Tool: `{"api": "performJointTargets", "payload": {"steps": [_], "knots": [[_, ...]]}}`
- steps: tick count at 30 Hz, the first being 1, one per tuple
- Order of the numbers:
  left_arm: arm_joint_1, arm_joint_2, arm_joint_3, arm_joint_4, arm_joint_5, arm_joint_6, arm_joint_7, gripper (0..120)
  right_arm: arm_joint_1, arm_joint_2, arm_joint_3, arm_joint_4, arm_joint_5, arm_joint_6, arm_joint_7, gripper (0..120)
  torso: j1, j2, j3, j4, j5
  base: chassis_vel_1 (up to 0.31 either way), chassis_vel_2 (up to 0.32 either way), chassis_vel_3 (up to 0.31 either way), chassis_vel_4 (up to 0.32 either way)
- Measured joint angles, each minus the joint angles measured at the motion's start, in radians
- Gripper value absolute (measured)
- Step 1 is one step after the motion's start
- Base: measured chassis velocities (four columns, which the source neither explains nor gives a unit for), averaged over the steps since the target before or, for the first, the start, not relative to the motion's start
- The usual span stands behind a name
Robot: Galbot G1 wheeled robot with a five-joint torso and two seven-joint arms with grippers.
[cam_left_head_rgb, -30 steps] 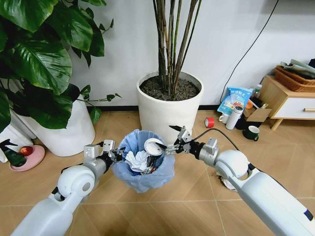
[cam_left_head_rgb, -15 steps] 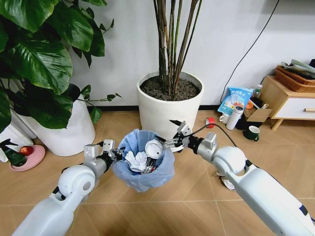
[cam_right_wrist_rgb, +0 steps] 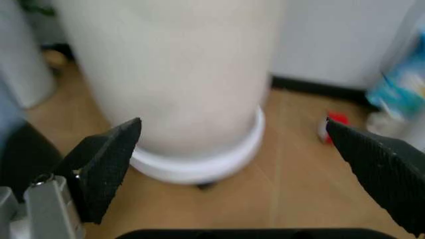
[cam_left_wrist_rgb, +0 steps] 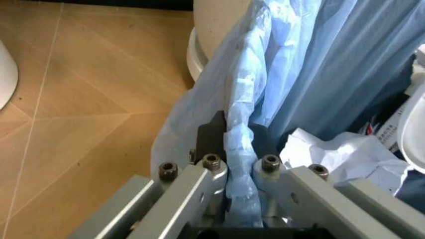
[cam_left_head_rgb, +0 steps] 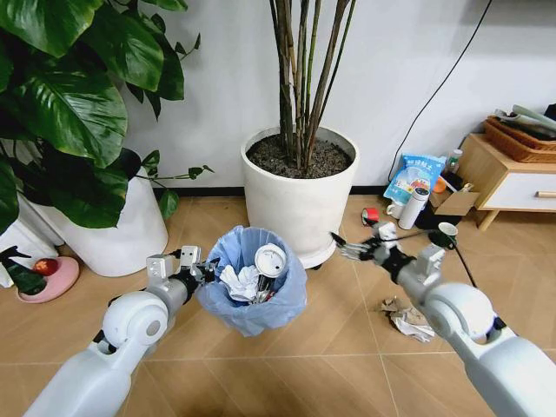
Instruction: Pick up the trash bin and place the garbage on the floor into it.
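Crinkly blue plastic lines the trash bin (cam_left_head_rgb: 254, 282), sitting low and centre in the head view, off the floor, with paper wads (cam_left_head_rgb: 241, 282) and a white round lid (cam_left_head_rgb: 270, 260) inside. Left gripper (cam_left_head_rgb: 201, 273) is clamped tight on the bin's rim (cam_left_wrist_rgb: 240, 149), bag pinched between its fingers. Right gripper (cam_left_head_rgb: 349, 249) hangs right of centre, fingers spread wide and empty, near the white plant pot (cam_left_head_rgb: 300, 195). Crumpled paper (cam_left_head_rgb: 407, 318) lies on the floor at lower right.

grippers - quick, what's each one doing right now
Left gripper: shut on the rim of the trash bin, holding it up.
Right gripper: open, holding nothing, beside the white plant pot.
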Motion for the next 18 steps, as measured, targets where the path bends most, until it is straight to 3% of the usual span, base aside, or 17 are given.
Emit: {"api": "performJointTargets", "payload": {"steps": [8, 18], "knots": [[0.009, -0.008, -0.010, -0.011, -0.003, 0.000, -0.007, 0, -0.115, 0.062, 0.120, -0.199, -0.019, -0.003, -0.018, 100, 0.000, 0.000, 0.000, -0.0001, -0.0005, 0.000, 0.000, 0.000, 0.000], [0.021, 0.004, -0.008, -0.031, -0.014, 0.000, -0.012, 0, -0.035, 0.134, 0.107, -0.498, -0.014, 0.001, -0.024, 100, 0.000, 0.000, 0.000, -0.0001, -0.0010, 0.000, 0.000, 0.000, 0.000]]}}
